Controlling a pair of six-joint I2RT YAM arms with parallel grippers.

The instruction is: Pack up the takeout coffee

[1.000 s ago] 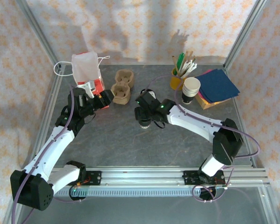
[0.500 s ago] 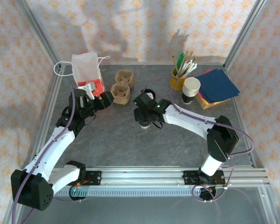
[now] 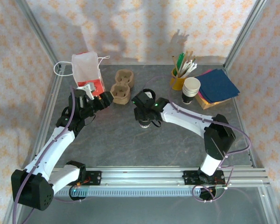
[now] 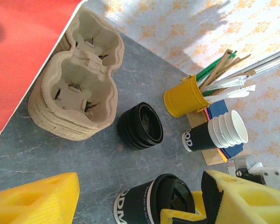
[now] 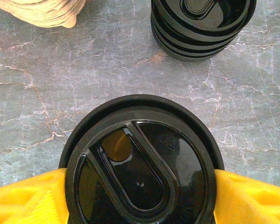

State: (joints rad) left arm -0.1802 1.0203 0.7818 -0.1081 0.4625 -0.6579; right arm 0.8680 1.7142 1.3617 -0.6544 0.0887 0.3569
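Note:
The takeout coffee (image 5: 140, 161), a dark paper cup with a round black lid, stands upright on the grey table just right of centre (image 3: 144, 123). My right gripper (image 5: 140, 186) comes down over it, its yellow pads (image 5: 23, 198) pressed against both sides of the lid rim. In the left wrist view the cup (image 4: 140, 207) shows at the bottom with one right pad against its lid. My left gripper (image 3: 105, 100) hangs open beside the brown pulp cup carrier (image 3: 122, 92), nothing between its fingers (image 4: 35, 200).
A stack of black lids (image 4: 140, 126) sits just behind the coffee. At the back right are a yellow cup of stirrers (image 3: 177, 80), a stack of paper cups (image 3: 191, 89) and blue napkins (image 3: 218, 85). A red box with a white bag (image 3: 87, 71) stands back left.
My right gripper has shifted slightly left and back over the coffee and its jaws have narrowed onto the lid. The left arm has hardly moved.

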